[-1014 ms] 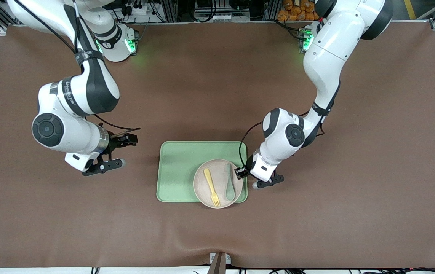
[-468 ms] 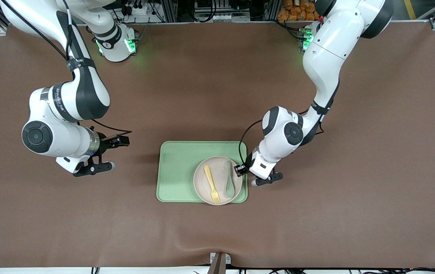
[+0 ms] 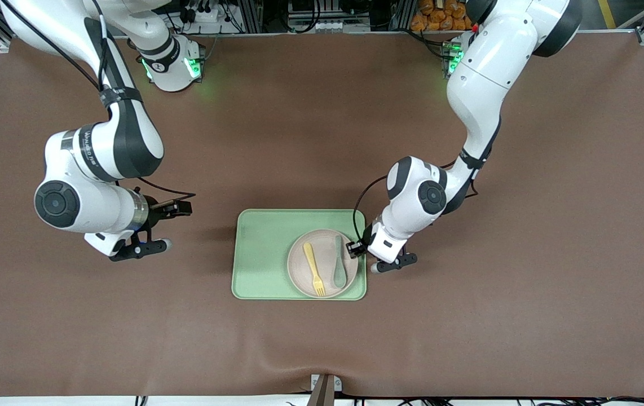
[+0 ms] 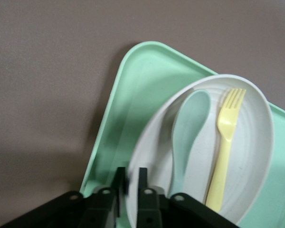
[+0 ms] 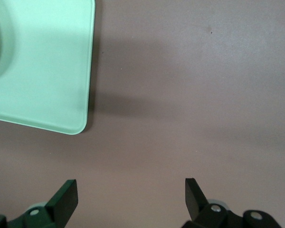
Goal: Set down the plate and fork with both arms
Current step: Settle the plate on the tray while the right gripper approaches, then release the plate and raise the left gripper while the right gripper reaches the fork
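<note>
The main risk sits at the plate's [image 3: 299, 265] rim, where the left gripper [image 3: 358, 248] stands low against the edge facing the left arm's end of the table. We cannot tell whether it is pinching that rim or has let go of it. If the arm lifts away while the rim is caught, we judge the plate would tip or drag across the tray [image 3: 260, 254]. The fork [image 3: 314, 269] and the spoon [image 3: 339, 265] lie loose on the plate, so both could slide off. A sideways pull could also push the plate over the tray's lip, since its rim already reaches the tray's edge nearest the front camera.

In the left wrist view the gripper [image 4: 130, 183] is right at the plate's [image 4: 247, 142] rim. The spoon [image 4: 185, 133] is the first thing inward from it, and the fork [image 4: 224, 147] is one place farther in. The two lie side by side, apart from each other. The plate lies flat on the tray [image 4: 133, 95], at the end toward the left arm.

The right gripper [image 3: 172, 226] waits over the bare table [image 3: 468, 338], well apart from the plate and fork, toward the right arm's end. Its fingers are spread wide and hold nothing. In its own wrist view, the gripper [image 5: 130, 190] has only a corner of the tray [image 5: 38, 71] ahead of it. We judge the placing is nearly done, with a clean release the only step left
</note>
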Robot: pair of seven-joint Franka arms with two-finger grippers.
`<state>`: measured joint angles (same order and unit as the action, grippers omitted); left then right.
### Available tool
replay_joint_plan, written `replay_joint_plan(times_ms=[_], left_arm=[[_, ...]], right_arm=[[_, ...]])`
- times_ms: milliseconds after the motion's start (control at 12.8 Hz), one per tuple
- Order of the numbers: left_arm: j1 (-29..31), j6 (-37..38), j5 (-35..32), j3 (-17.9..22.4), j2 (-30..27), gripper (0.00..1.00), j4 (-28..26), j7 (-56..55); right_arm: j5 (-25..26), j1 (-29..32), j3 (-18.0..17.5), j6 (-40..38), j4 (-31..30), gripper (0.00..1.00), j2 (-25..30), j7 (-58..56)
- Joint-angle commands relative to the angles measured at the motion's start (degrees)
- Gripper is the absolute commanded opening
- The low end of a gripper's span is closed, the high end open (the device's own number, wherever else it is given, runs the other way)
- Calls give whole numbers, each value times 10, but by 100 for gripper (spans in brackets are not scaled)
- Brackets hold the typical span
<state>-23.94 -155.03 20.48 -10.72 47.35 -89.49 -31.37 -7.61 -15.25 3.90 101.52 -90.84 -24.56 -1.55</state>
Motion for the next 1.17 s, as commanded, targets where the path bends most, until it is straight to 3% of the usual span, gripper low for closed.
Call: replay_joint_plan(times_ms=[0, 156, 312, 624, 1092], left_arm=[[0, 5, 7, 4, -50, 100, -17, -1], [19, 47, 6, 5, -87, 100, 0, -1], [43, 146, 6, 6, -145, 100, 22, -1], [111, 341, -138, 3, -256, 100, 38, 11], [220, 532, -167, 3, -395, 100, 38, 23]], right_arm=[[-7, 7, -5, -1, -4, 100, 3, -4], [-7, 4, -6, 3, -3, 100, 3, -4], [-8, -4, -6, 23, 3, 100, -4, -5], [-33, -42, -7, 58, 22, 100, -28, -27], [-63, -105, -7, 155, 42, 100, -79, -27]])
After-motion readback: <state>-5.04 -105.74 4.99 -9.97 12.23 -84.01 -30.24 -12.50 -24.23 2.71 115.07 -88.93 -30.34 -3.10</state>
